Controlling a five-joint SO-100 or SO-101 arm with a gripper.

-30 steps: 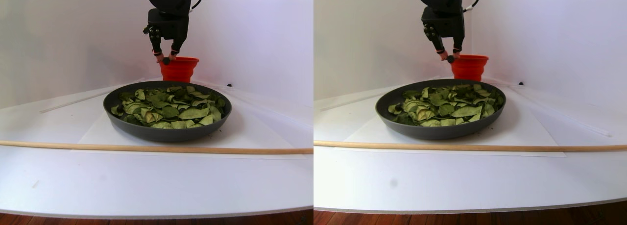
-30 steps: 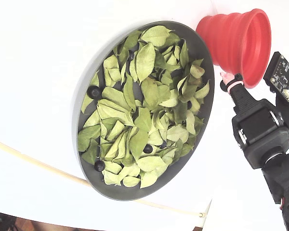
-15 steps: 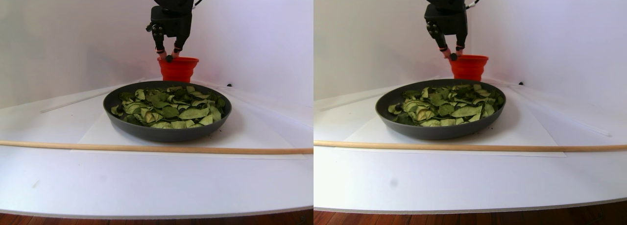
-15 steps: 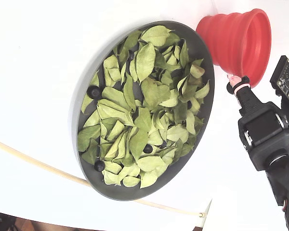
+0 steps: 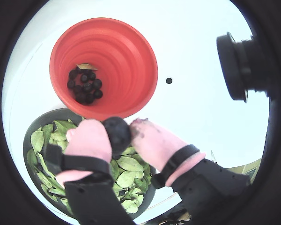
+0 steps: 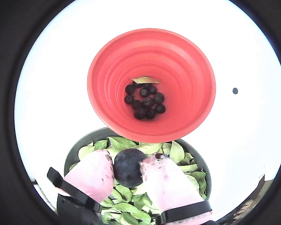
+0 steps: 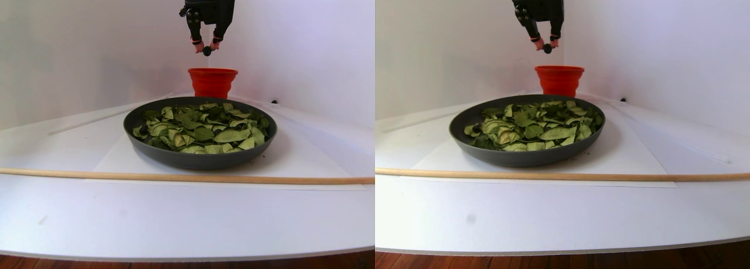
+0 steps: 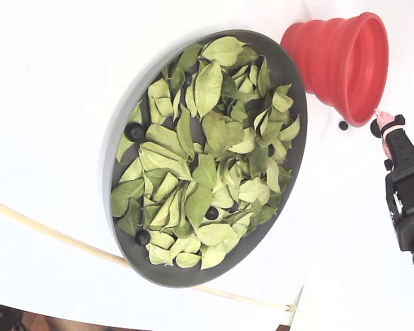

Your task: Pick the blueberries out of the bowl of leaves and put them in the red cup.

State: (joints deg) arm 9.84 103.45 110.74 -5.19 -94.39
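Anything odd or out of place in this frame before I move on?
One thing: a leaf lies in the red cup beside the blueberries, where only berries belong. Otherwise nothing stands out; the gripper holds a berry above the cup.

Gripper (image 7: pixel 206 48) pinching blueberry (image 7: pixel 207 51) above red cup (image 7: pixel 212 82).
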